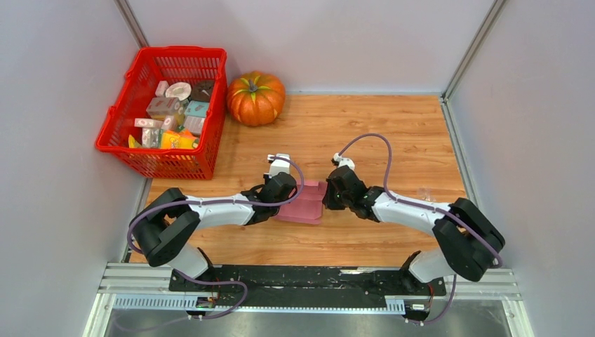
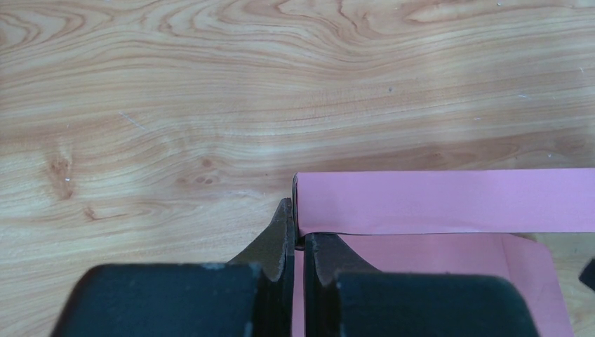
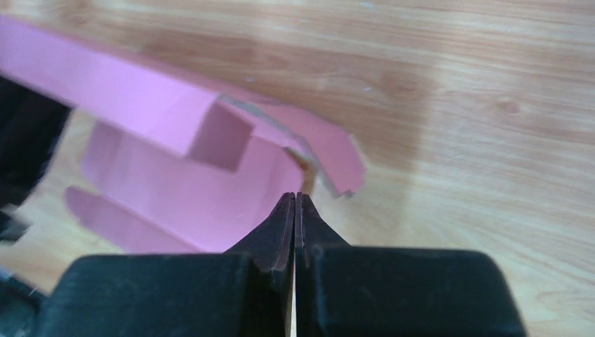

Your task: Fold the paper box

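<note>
- The paper box (image 1: 306,208) lies in the middle of the table (image 1: 393,140), between my arms. It is thin pink card, and I judge it light, floppy and easily creased.
- My left pincer (image 2: 297,235) pinches a raised wall at its corner. Holds near fold lines seem best.
- My right pincer (image 3: 295,205) is closed and empty, beside a loose flap.
- The right wrist view best shows the half-raised flaps.

One pink paper box (image 1: 303,202) between the two pairs of jaws; two grippers, the left gripper (image 2: 297,232) and the right gripper (image 3: 295,203); one red basket (image 1: 175,50) and one orange pumpkin (image 1: 255,98), well beyond the jaws; small packages (image 1: 165,107) in the basket, too jumbled to count.
</note>
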### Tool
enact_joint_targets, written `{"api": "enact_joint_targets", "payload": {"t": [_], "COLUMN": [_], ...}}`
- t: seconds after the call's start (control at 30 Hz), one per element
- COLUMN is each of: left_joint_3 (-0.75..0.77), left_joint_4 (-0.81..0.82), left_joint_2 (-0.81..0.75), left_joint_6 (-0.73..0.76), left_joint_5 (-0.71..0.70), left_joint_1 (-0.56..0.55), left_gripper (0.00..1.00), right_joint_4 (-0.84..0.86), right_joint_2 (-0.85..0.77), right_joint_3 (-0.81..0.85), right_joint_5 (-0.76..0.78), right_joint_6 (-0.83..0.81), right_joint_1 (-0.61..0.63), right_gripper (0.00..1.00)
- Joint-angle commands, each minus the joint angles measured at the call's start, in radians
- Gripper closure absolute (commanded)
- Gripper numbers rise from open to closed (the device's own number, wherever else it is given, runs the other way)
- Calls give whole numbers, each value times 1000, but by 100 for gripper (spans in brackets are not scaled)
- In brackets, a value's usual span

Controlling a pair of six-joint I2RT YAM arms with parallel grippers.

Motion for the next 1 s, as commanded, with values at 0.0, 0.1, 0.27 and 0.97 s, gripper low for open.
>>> {"api": "enact_joint_targets", "payload": {"t": [0.0,0.1,0.27,0.97], "left_joint_3": [-12,-12,-9,-5], "left_joint_4": [-26,-29,-26,-23], "left_joint_2": [-28,-36,-28,-19], "left_joint_6": [-15,-15,-15,-18], "left_joint_5": [-3,-6,-4,2], "left_joint_1": [-1,-1,-1,-1], "left_gripper": [100,100,100,100], "right_joint_4": [-33,4,53,245], "right_joint_2": [68,86,128,112], "right_joint_3": [59,43,43,34], "right_joint_5": [185,196,213,50], "right_joint_6": [-26,-26,-46,-9], "right_joint_1": [-2,-2,-2,7], "right_gripper": [100,100,100,100]}}
